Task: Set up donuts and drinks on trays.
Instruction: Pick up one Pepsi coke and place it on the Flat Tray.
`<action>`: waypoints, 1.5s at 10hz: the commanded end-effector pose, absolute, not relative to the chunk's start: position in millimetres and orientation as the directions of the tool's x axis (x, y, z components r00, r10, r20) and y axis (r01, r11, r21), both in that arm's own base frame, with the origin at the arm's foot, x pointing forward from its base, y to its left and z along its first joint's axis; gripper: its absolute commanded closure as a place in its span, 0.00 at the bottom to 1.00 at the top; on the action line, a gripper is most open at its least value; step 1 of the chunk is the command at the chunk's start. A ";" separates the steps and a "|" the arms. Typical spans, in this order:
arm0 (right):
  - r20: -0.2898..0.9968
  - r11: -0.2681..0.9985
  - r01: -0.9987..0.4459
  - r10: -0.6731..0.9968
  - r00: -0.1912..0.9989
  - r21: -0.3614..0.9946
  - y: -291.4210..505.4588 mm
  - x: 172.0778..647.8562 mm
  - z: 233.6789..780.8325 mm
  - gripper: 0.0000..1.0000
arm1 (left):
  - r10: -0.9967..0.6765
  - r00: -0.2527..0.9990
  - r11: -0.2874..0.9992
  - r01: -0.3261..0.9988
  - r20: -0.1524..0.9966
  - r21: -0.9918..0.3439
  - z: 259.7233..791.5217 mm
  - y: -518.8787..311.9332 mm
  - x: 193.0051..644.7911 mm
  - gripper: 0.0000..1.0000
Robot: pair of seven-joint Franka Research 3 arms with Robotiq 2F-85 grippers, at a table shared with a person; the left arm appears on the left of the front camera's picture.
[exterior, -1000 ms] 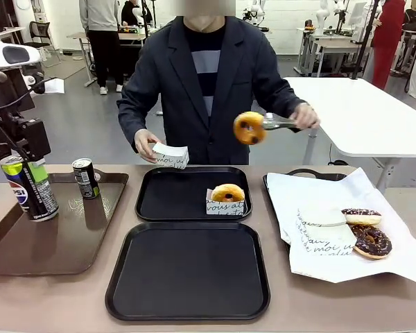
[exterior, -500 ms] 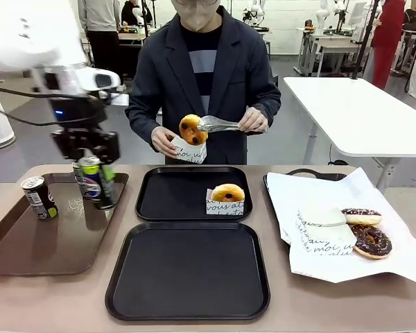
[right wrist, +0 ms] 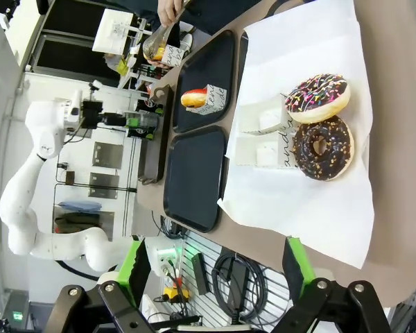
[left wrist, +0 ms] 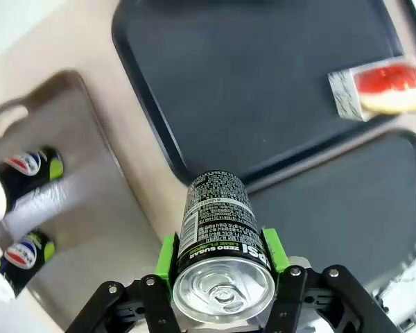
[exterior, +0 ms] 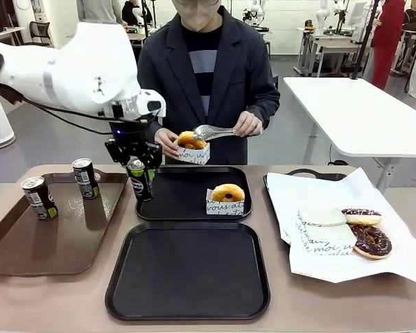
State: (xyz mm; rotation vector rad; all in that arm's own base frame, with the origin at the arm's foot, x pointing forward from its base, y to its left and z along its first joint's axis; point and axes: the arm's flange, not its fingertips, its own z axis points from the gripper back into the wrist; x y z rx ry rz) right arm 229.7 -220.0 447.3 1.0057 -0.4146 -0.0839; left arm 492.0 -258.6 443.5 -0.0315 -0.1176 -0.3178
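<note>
My left gripper (exterior: 139, 168) is shut on a black soda can (exterior: 140, 180), held upright low over the left rim of the far black tray (exterior: 187, 171). The left wrist view shows the green pads clamping the can (left wrist: 220, 229) from both sides. A glazed donut in a paper sleeve (exterior: 227, 198) sits on that tray. The near black tray (exterior: 187, 270) is bare. The person holds a sleeved glazed donut (exterior: 192, 147) and tongs (exterior: 215, 130) above the far tray. My right gripper (right wrist: 213, 267) stands open, high above the table.
A brown tray (exterior: 55, 243) at the left carries two more cans (exterior: 39, 198) (exterior: 86, 178). At the right, a tray lined with white paper (exterior: 319, 191) holds two chocolate donuts (exterior: 361, 216) (exterior: 371, 241) and empty sleeves (exterior: 322, 216).
My left arm has carried the can rightward from over the brown tray to the far black tray's left rim. The person moved the glazed donut leftward with the tongs into the paper sleeve.
</note>
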 end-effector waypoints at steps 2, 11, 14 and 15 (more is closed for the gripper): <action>0.315 0.526 -0.141 -0.258 0.914 0.839 -220.3 231.4 446.1 0.00 | -0.305 0.942 0.952 0.305 0.137 0.024 417.9 -268.0 516.6 0.41; 0.315 0.526 -0.141 -0.258 0.914 0.839 -220.3 231.4 446.1 0.00 | -0.470 0.872 0.881 0.456 -0.136 -0.122 550.2 -147.9 307.9 0.41; 0.315 0.526 -0.141 -0.258 0.914 0.839 -220.3 231.4 446.1 0.00 | -0.483 0.857 0.875 0.466 -0.182 -0.131 563.9 -152.1 291.8 0.41; 0.315 0.526 -0.141 -0.258 0.914 0.839 -220.3 231.4 446.1 0.00 | -0.483 0.857 0.875 0.466 -0.182 -0.131 563.9 -152.1 291.8 0.41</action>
